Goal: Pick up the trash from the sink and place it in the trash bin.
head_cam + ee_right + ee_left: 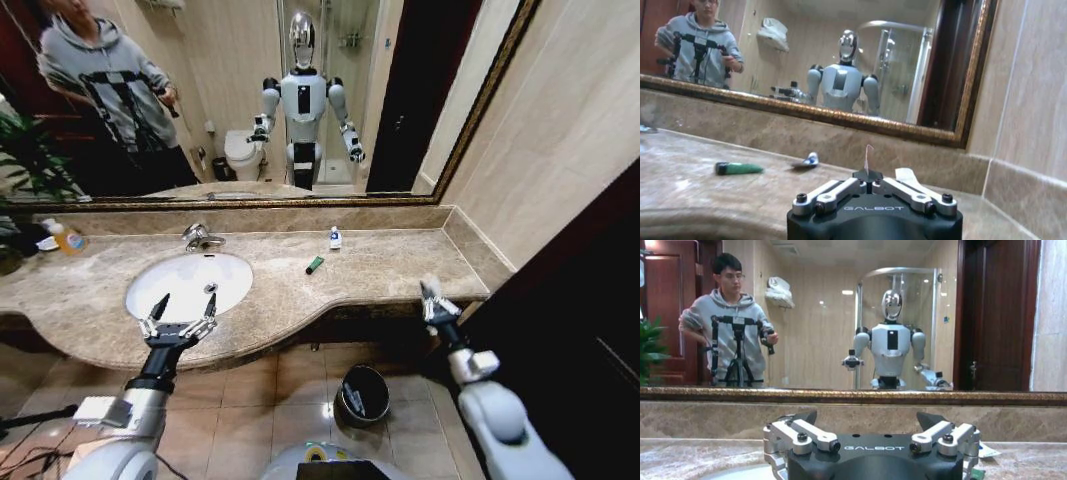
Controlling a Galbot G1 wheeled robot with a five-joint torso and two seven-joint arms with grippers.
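My left gripper (180, 315) (867, 421) is open and hangs over the front part of the white sink (175, 275), with nothing between its fingers. A dark green stick (314, 264) (739, 168) lies on the marble counter to the right of the basin. A small white tube (335, 237) (807, 160) rests behind it by the wall. My right gripper (431, 291) (869, 176) is at the counter's right front edge, shut on a thin white packet (867, 155) that sticks up between its fingers. The dark trash bin (365, 393) stands on the floor below the counter, between my arms.
A chrome faucet (200, 237) stands behind the basin. An orange-liquid bottle (66, 237) sits at the counter's far left beside a plant (25, 160). A mirror (250, 100) runs along the back wall, and a dark panel (590, 300) closes the right side.
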